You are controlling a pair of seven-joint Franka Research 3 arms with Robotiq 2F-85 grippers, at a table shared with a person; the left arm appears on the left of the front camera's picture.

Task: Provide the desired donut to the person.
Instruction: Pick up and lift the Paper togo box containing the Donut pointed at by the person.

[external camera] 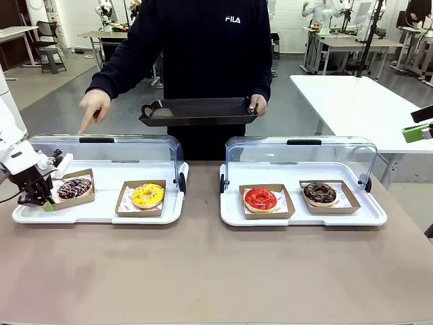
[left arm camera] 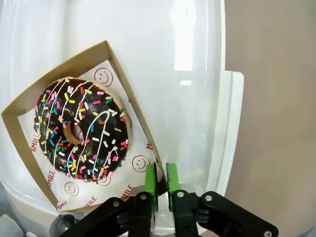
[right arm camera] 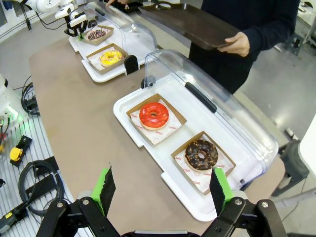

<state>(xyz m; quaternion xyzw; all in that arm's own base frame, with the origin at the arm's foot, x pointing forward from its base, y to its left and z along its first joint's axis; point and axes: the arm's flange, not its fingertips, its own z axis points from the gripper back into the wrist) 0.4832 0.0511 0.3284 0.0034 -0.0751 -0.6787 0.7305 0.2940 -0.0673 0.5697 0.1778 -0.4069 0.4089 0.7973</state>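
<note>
Sprinkled donut (left arm camera: 81, 128) lies in a card tray (left arm camera: 127, 94) pinched by the left pincer (left arm camera: 162, 170), yellow donut (external camera: 147, 195) beside; right pincer (right arm camera: 162, 180) gapes.

At the top of the front view the person (external camera: 203, 47) is cut off above the shoulders. At its right edge the right pincer (external camera: 419, 124) is cut off, with one green pad showing. At the bottom centre of the left wrist view, the wall of the cardboard tray (left arm camera: 54, 82) is hidden between the pads of the left pincer (left arm camera: 161, 180).

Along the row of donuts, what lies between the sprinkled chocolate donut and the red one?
The yellow donut in its cardboard tray, then a bare strip of table, seen in the front view.
</note>
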